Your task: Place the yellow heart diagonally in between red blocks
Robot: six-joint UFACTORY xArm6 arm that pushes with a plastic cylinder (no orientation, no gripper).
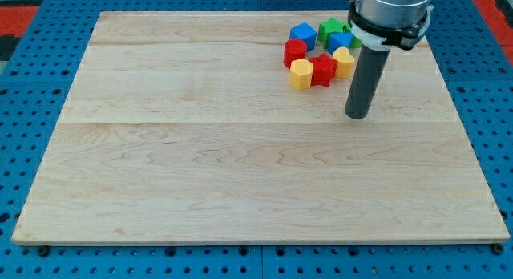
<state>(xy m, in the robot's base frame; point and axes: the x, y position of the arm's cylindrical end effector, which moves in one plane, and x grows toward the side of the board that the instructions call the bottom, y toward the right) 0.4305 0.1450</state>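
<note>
Pincer: none on this arm; my tip (357, 116), a bare rod end, rests on the desk (240, 175).
Yellow heart (344, 62): just up-left of tip, touching red block (323, 70).
Second red block (295, 51): further left.
Yellow block (300, 74): left of tip.
Blue blocks (303, 34), green block (329, 29): above.

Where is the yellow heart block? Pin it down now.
The yellow heart block sits near the view's top right, touching the red block on its left, just left of my tip.
</note>
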